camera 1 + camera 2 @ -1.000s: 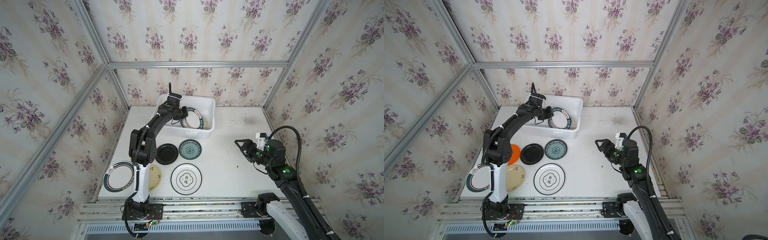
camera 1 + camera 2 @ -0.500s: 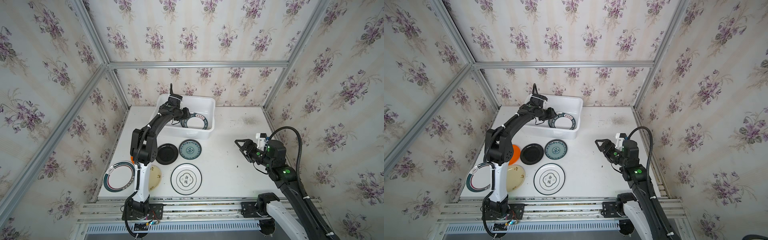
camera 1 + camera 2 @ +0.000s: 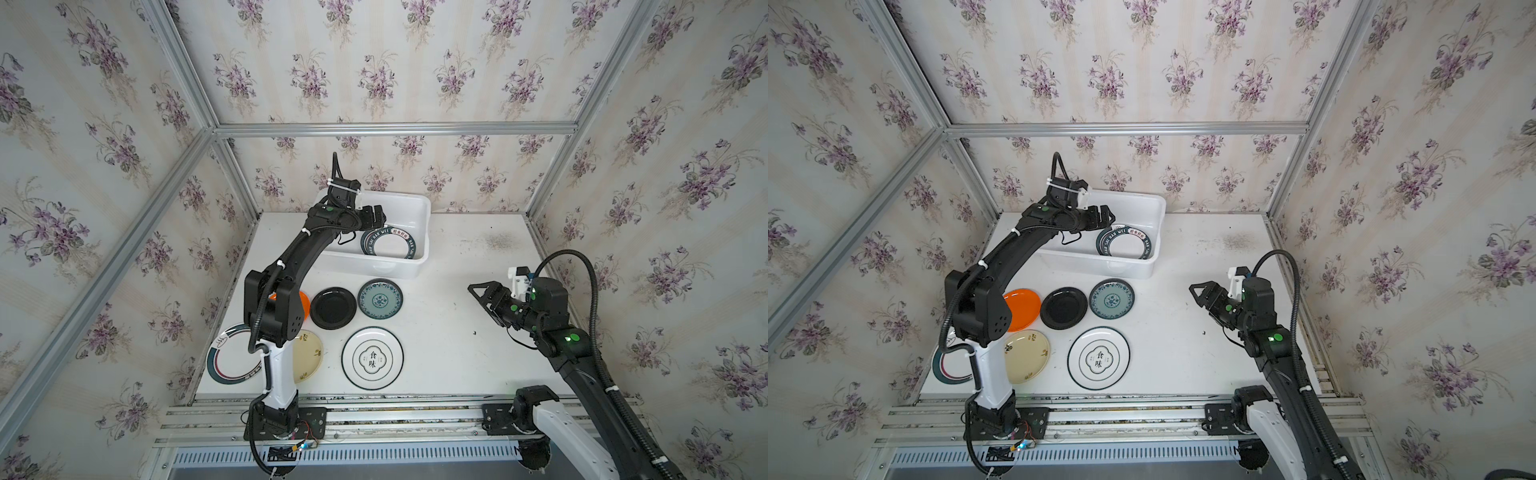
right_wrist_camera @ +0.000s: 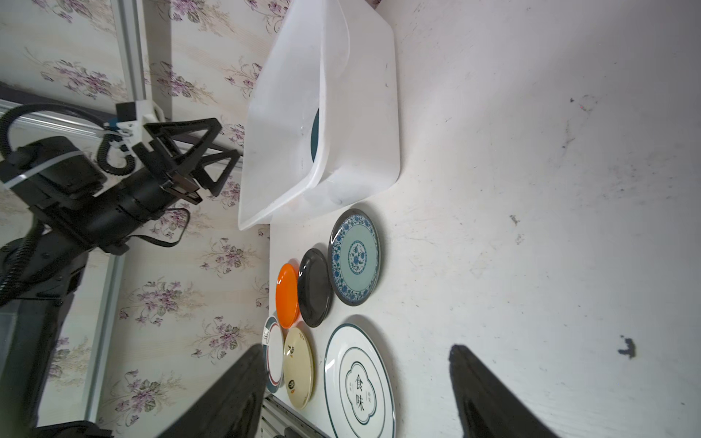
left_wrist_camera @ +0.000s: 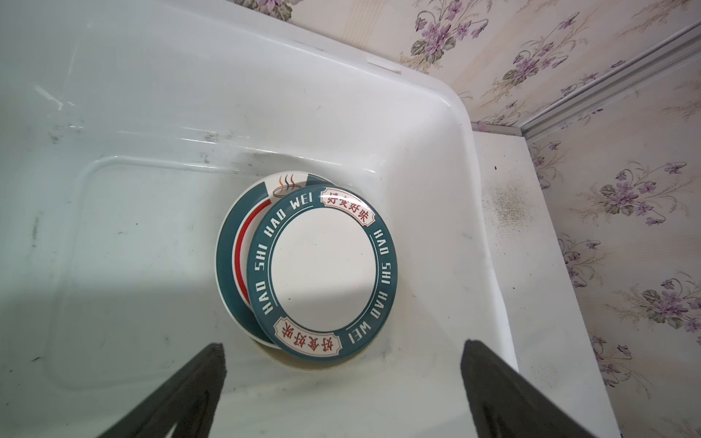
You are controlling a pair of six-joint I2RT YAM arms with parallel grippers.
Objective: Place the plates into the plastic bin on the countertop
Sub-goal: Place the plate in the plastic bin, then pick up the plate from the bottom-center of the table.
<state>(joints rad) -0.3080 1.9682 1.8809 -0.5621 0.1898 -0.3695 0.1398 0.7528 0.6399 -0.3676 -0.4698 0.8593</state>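
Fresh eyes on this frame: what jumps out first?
The left gripper hangs open over the plastic bin at the back of the countertop, where a teal-rimmed plate lies overlapping a striped plate. Six more plates wait in front of the bin, the large white plate nearest the front edge. The right gripper hovers open and empty over the countertop's right side.
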